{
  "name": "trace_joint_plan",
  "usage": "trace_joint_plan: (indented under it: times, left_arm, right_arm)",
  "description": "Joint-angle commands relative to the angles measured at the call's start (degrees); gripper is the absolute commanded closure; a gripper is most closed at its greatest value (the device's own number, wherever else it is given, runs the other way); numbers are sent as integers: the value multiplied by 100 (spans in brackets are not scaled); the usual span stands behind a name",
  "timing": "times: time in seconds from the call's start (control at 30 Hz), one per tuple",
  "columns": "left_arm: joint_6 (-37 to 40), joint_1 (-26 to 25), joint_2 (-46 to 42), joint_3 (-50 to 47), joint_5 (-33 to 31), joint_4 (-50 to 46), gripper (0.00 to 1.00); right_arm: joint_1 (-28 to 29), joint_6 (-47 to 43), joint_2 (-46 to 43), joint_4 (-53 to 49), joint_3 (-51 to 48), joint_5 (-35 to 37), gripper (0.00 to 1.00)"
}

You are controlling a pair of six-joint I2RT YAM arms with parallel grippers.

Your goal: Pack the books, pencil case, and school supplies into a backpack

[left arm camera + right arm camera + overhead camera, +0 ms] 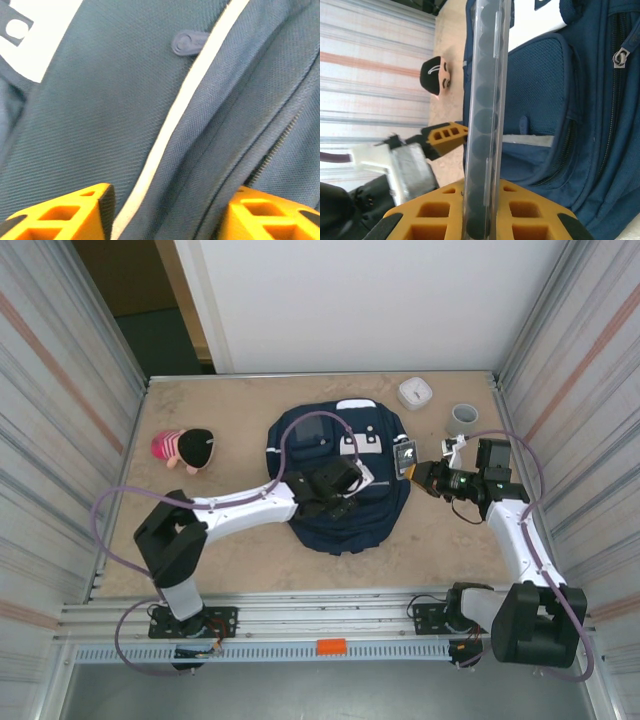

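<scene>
The navy backpack [340,475] lies flat mid-table, front pockets up. My left gripper [338,490] rests on its middle. In the left wrist view its orange fingers [65,212] stand apart, the left gripper [170,200] straddling a fabric ridge beside a white strip [175,120] and a zipper [280,145]. My right gripper [425,476] hovers at the backpack's right edge, shut on a flat black school-supply item [405,457]. Edge-on, this item [487,75] is a clear case of dark discs, upright in the right gripper [481,187]. The books and pencil case are out of view.
A pink and black plush toy [185,448] lies left of the backpack. A white round device [415,392] and a grey cup [462,418] stand at the back right. Metal walls close in both sides. Bare table lies in front of the backpack.
</scene>
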Motion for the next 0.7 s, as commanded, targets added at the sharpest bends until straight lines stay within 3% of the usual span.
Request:
trace_joint_plan:
  times: [0.0,0.2,0.3,0.47,0.57,0.67]
  left_arm:
    - [-104,287,-470,-190,-434,367,57]
    - [-151,333,-492,-108,-226,148,91]
    - [-282,347,-571,61,-139,97,100]
    - [-534,456,-754,332,176,149,100]
    - [-698,505,-823,455,381,160,100]
    - [-939,510,-861,552,618,69,100]
  right_arm:
    - [-50,-140,-137,-152,-41,-29,94]
    - [-50,-141,-324,-368,-127,-104,94]
    - [-54,-176,-437,-650,-159,-120,94]
    - [17,-380,-574,-1335,-322,-437,93]
    - [356,-476,-765,-1650,-415,-569,93]
    - [967,298,-880,-841,-739,-526,93]
